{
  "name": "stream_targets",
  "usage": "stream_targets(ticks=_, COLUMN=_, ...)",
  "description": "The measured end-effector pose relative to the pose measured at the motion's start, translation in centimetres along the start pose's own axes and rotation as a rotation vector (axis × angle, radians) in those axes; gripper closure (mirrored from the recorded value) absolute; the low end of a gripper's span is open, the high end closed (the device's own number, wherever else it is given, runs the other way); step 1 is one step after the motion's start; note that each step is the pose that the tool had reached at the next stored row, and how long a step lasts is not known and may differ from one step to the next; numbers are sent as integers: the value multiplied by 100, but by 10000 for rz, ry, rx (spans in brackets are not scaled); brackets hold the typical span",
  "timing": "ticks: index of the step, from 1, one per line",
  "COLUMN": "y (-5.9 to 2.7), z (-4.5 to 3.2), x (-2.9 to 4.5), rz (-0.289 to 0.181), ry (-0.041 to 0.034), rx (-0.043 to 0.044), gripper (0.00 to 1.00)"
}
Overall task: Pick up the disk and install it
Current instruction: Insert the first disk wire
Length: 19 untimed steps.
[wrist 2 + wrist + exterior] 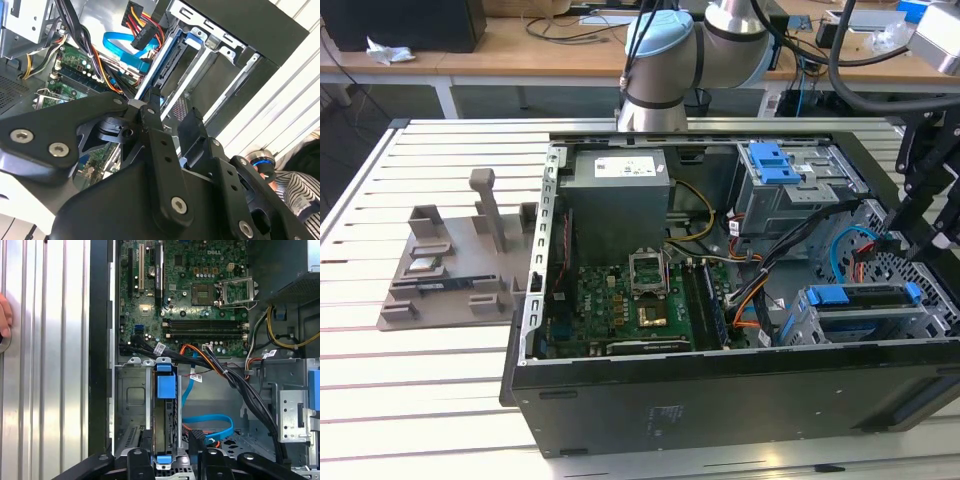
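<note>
The disk [860,297] sits edge-on in the grey drive cage [800,325] at the front of the open computer case, on the exterior view's right, with its blue rails showing. In the first wrist view the disk [166,382] stands as a blue strip in its slot. My gripper [169,462] is over the disk's near end, one black finger on each side with a small gap to the disk. In the second wrist view the gripper [172,122] is open with nothing between the fingers [150,115]. The disk [161,67] lies beyond them in the cage.
Black, orange and blue cables [215,365] cross the case beside the cage. A second grey cage with a blue latch piece [775,160] stands at the back. A grey fixture [460,260] lies on the slatted table. A person's hand [4,320] is at the table edge.
</note>
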<state>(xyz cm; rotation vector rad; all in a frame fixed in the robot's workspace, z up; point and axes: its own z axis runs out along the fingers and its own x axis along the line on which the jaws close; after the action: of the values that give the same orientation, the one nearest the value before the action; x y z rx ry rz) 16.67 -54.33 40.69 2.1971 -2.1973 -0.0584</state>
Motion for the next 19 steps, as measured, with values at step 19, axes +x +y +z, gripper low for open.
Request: stream_targets(ticks=19, y=-114, z=15, x=-44, rz=0, ry=1, rx=1, gripper=58)
